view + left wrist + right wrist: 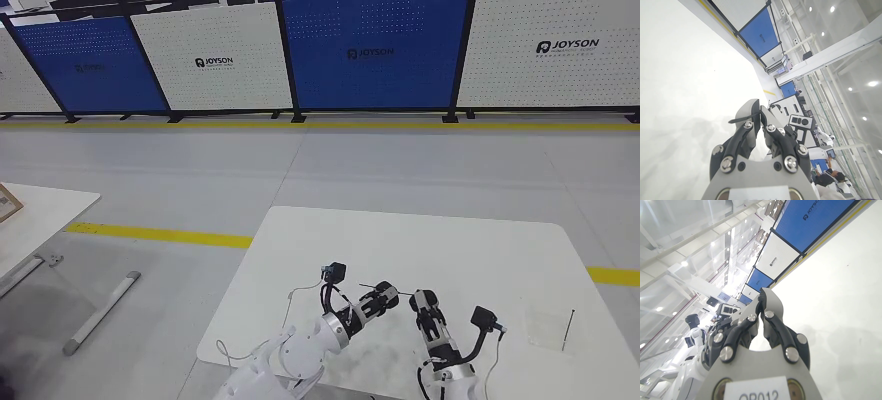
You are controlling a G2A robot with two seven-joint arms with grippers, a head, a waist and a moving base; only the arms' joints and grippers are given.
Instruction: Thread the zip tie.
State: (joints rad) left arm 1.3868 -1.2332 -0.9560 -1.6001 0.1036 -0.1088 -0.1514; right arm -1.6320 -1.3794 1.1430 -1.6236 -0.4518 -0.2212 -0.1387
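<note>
A black zip tie is pinched between the pads of my left gripper, and its loose end sticks out sideways past one finger. In the top view, the left gripper hovers over the near middle of the white table, with the right gripper close beside it. The right gripper has its fingers pressed together, and the tie's other end appears to be between them. A second thin dark zip tie lies near the table's right edge.
A clear plastic bag or tray lies beside the second tie at the right. The table's far half is bare white surface. Another table stands off to the left across the floor.
</note>
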